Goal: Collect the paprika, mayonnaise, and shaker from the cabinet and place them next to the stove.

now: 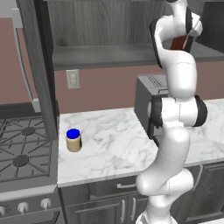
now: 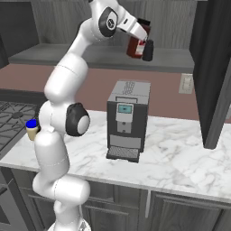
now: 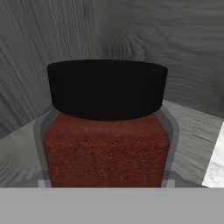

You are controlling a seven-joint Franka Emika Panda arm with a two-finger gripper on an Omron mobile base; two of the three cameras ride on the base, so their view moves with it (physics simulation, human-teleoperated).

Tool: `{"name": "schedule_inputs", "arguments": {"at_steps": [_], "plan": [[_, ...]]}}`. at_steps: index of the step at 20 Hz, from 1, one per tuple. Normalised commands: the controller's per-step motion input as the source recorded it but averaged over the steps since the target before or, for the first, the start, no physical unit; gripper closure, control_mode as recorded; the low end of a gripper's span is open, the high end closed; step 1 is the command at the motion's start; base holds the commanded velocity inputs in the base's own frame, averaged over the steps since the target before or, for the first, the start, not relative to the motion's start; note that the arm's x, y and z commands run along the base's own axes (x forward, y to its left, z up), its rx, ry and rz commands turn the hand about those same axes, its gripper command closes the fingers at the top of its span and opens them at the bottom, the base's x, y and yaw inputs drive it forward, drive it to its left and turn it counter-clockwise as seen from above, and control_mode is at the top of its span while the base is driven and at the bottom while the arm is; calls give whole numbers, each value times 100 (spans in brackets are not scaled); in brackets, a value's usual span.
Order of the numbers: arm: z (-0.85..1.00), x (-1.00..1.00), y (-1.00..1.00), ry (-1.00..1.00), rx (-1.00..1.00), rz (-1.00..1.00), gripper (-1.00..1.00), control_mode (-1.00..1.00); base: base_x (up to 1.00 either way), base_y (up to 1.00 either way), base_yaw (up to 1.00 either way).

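One jar down, two items left on the shelf.
I have my tool [image 2: 143, 44] up in the dark grey wood-grain cabinet [image 1: 109, 26], jaws straddling the tall red-brown paprika bottle [image 3: 107, 148]; grip unclear. Blue-lidded cream mayonnaise jar [image 1: 73, 140] sits on the bench beside the steel stove [image 1: 22, 148].

White marble counter [image 1: 118, 144], grey-veined, runs along a dull pink wall [image 1: 105, 87]. Grey boxy coffee machine [image 2: 127, 119] stands on it against the wall, small blue screen on its front, drip tray at its foot. White wall outlet [image 1: 72, 79] on the pink wall. Dark wood-grain base cupboards [image 2: 180, 210] below the counter, slim silver handles.
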Motion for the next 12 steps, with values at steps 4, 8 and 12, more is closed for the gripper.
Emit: {"name": "schedule_inputs", "arguments": {"at_steps": [4,8,12], "plan": [[-1,-57,1,-7,0,0,100,-100,0,0,0],[0,-71,3,-12,0,1,100,-100,0,0,0],[0,-69,0,-12,0,3,100,-100,0,0,0]]}}
